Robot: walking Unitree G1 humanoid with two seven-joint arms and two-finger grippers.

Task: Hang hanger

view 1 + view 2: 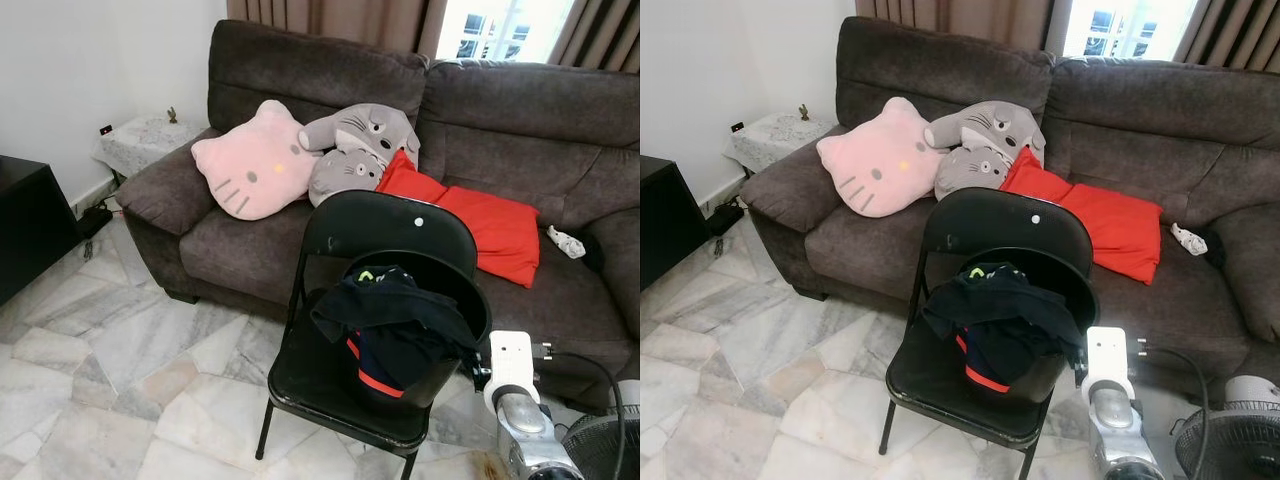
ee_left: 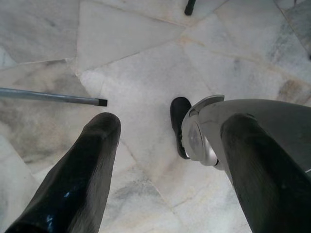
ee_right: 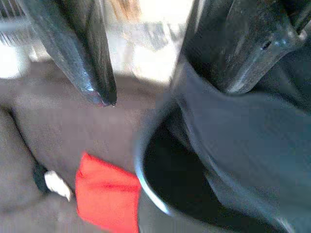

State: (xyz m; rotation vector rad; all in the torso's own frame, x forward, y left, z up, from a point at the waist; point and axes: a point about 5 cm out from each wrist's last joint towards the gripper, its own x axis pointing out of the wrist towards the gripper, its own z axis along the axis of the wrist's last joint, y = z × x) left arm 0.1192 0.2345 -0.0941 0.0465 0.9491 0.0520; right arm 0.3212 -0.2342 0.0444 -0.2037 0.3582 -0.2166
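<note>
Risk: the black bucket (image 1: 420, 330) stands on the folding chair (image 1: 340, 385), toward its back edge; a snag on the dark clothes (image 1: 385, 315) could tip it.
Bucket contents: dark clothes heaped over the rim.
Hanger: cannot tell where it is.
Right gripper (image 3: 160, 63): at the bucket rim, fingers apart, gripping nothing.
Left gripper (image 2: 170, 160): over the floor, fingers apart, empty.

Floor: pale grey-white marble tiles (image 1: 120, 380), veined, laid in irregular angled slabs.
Wall: plain white (image 1: 90, 70), at 10 o'clock.
Sofa: dark brown fabric (image 1: 520, 120), spanning 11 to 3 o'clock.
Window: bright daylight (image 1: 500, 25) at 1 o'clock, brown curtains (image 1: 330, 18) on both sides.
Side table: lace-covered (image 1: 140, 140), just beside the sofa's arm.
Cabinet: black (image 1: 25, 225), at 9 o'clock.
Fan: dark grille (image 1: 600, 445), at 4 o'clock.
</note>
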